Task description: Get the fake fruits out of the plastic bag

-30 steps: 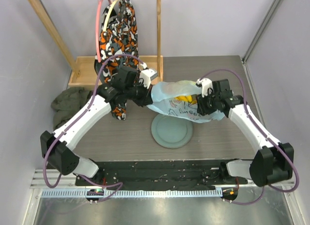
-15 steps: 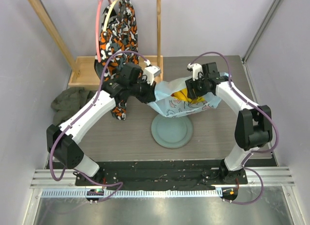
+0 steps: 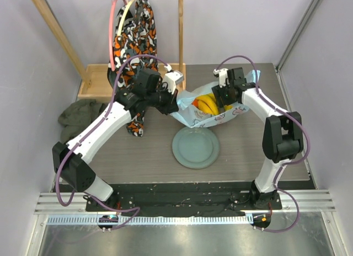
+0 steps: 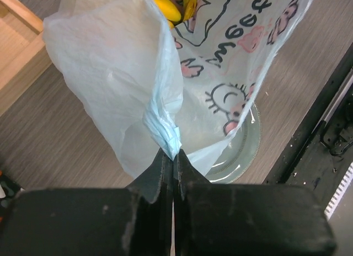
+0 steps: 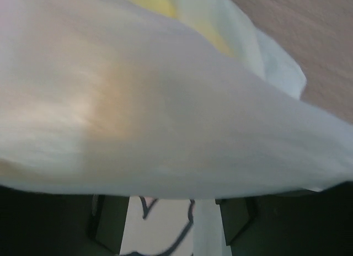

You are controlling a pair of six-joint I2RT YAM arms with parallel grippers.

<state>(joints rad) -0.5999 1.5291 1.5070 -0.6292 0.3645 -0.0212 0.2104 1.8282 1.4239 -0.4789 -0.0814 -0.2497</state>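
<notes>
while arched inward, left pincer (image 4: 174,156) tight on the plastic bag (image 4: 121,74), right pincer (image 3: 224,95) state unclear

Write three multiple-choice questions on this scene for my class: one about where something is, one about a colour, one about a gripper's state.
1. Where is the round plate?
A. On the table, just below the hanging plastic bag.
B. Stacked on a second plate.
C. Inside the bag.

2. What colour is the fruit showing in the bag's mouth?
A. Red.
B. Purple.
C. Yellow.

3. How is the left gripper?
A. Open, holding nothing.
B. Shut on the bag's edge.
C. Shut on a fruit.

Answers: 1 A, the left wrist view shows the plate beneath the hanging plastic. 2 C, the top view shows yellow in the opening. 3 B, its fingers meet on a pinch of plastic.
</notes>
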